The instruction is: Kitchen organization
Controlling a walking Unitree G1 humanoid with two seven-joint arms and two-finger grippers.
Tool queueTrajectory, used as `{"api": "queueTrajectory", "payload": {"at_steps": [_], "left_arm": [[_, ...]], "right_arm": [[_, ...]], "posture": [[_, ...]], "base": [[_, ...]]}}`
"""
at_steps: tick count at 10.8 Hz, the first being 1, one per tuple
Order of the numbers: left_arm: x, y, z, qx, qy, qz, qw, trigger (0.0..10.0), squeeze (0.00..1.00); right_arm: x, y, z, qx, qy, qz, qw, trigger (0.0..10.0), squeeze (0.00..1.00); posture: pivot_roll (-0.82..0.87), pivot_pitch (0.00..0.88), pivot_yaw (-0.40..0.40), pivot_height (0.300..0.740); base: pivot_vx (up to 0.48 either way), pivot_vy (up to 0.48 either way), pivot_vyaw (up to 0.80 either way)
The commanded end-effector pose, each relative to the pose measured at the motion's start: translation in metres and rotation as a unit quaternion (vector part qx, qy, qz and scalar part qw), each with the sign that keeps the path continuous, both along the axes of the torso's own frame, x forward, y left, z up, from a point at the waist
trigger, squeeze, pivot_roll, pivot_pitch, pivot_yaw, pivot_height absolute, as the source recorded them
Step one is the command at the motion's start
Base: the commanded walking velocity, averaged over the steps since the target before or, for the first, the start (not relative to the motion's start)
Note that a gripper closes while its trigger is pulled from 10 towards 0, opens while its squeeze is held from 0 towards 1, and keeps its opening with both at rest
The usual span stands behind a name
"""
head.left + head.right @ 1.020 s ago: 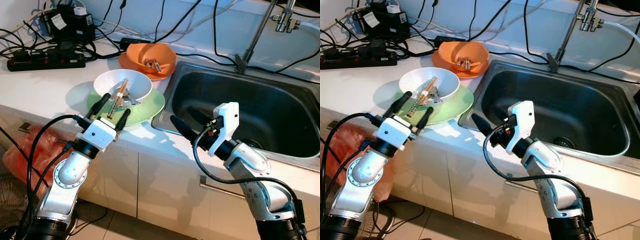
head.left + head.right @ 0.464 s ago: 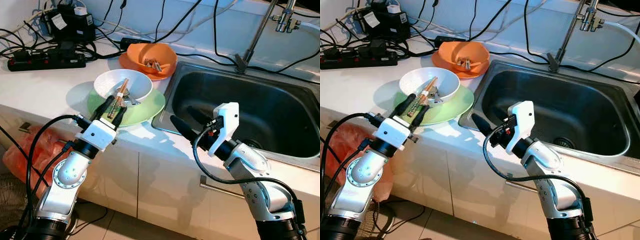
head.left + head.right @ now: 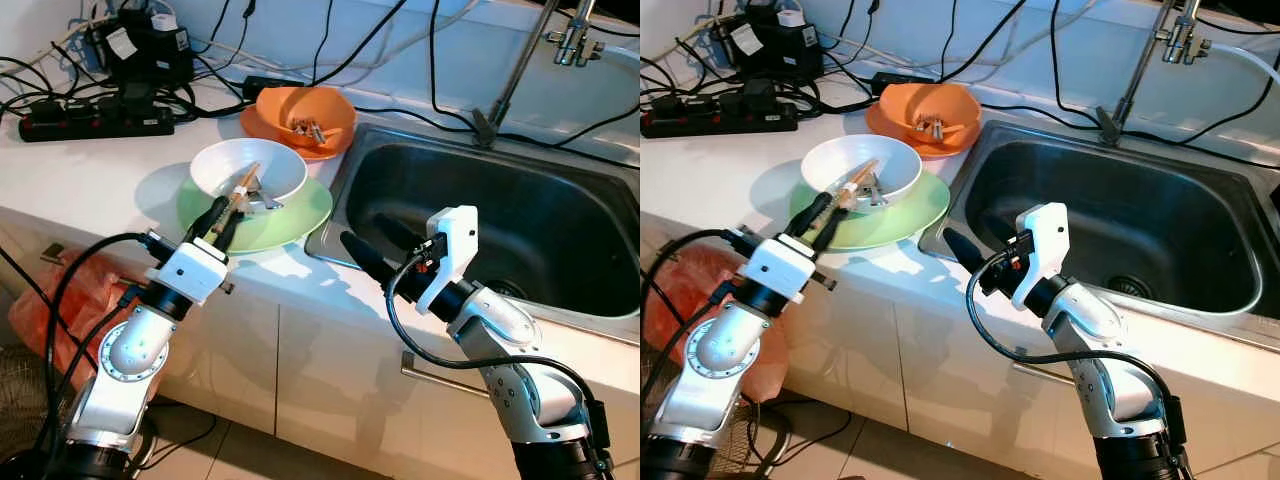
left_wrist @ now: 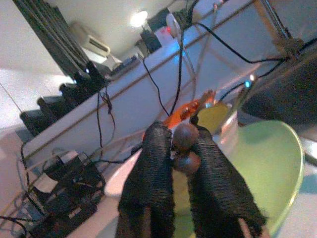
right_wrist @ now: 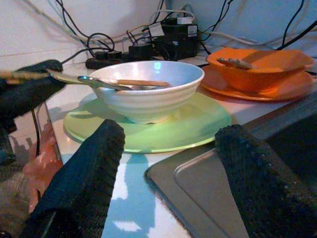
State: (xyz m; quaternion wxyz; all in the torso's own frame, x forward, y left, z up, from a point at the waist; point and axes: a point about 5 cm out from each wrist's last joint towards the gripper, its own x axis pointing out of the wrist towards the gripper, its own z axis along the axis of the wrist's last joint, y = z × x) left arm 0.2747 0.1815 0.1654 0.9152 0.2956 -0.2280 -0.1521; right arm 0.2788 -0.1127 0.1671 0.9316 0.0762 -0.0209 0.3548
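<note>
The left claw [image 3: 221, 215] was clamped on the near ends of a pair of wooden chopsticks [image 3: 238, 191], its two black fingers [image 4: 151, 183] pressed together around the rounded brown tips. The chopsticks sloped up from the claw into a white bowl [image 3: 248, 168], resting across its near rim alongside a metal spoon [image 5: 91, 81]. The bowl stood on a pale green plate [image 3: 300, 215] on the white bench [image 3: 90, 165], just beside the steel sink [image 3: 560, 230].

Behind it, an orange bowl [image 3: 306, 115] holding small utensils sat on an orange plate [image 3: 880, 118] near the sink's back corner. A black power strip [image 3: 95, 122] and a tangle of cables lay at the back of the bench, on the robot's left.

The right claw [image 3: 372, 244] hovered over the front edge of the sink with its fingers [image 5: 79, 183] spread well apart, holding nothing and pointing toward the green plate. A tap [image 3: 572, 25] rose behind the sink. An orange bag [image 3: 55, 300] hung against the front of the bench.
</note>
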Motion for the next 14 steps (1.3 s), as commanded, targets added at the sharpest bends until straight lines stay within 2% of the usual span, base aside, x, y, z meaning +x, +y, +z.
{"api": "queueTrajectory", "payload": {"at_steps": [1,5,7,8,10,11,12,13,14], "left_arm": [[-0.003,0.001,0.007,0.000,-0.011,0.003,1.000,0.0,0.00],[-0.007,-0.001,0.018,-0.010,-0.025,0.005,1.000,0.0,0.00],[-0.007,-0.006,0.046,-0.018,-0.070,-0.007,0.997,0.0,0.00],[-0.007,-0.007,0.052,-0.021,-0.079,-0.010,0.997,0.0,0.00],[0.000,-0.029,0.080,-0.041,-0.102,-0.060,0.992,0.0,0.00],[0.007,-0.038,0.093,-0.060,-0.110,-0.079,0.989,0.0,0.00],[0.014,-0.041,0.099,-0.062,-0.119,-0.080,0.988,0.0,0.00],[0.023,-0.041,0.105,-0.120,-0.106,-0.074,0.984,0.0,0.00],[0.030,-0.040,0.107,-0.161,-0.091,-0.072,0.980,0.0,0.00]], "right_arm": [[-0.002,-0.001,0.001,0.002,-0.004,-0.001,1.000,10.0,0.00],[-0.002,-0.002,0.001,-0.002,-0.003,0.001,1.000,10.0,0.00],[-0.001,-0.002,0.001,-0.001,-0.004,-0.004,1.000,10.0,0.00],[-0.001,-0.002,0.002,-0.001,-0.004,-0.005,1.000,10.0,0.00],[0.003,-0.003,0.004,0.029,0.012,-0.024,0.999,10.0,0.00],[0.007,-0.007,0.009,0.061,0.022,-0.043,0.997,10.0,0.00],[0.014,-0.014,0.013,0.089,0.028,-0.078,0.993,10.0,0.00],[0.021,-0.022,0.017,0.120,0.034,-0.116,0.985,10.0,0.00],[0.024,-0.025,0.017,0.126,0.035,-0.130,0.983,10.0,0.00]], "posture": [[0.12,0.000,-0.057,0.740],[0.12,0.001,-0.061,0.740],[0.12,0.002,-0.061,0.740],[0.12,0.002,-0.060,0.740],[0.12,0.002,-0.059,0.740],[0.12,0.003,-0.057,0.740],[0.11,0.002,-0.054,0.740],[0.11,0.003,-0.052,0.740],[0.10,0.003,-0.050,0.740]], "base": [[0.000,0.000,0.00],[0.000,0.000,0.00],[0.000,0.000,0.00],[0.000,0.000,0.00],[0.000,0.000,0.00],[0.000,0.000,0.00],[0.000,0.000,0.00],[0.000,0.000,0.00],[0.000,0.000,0.00]]}}
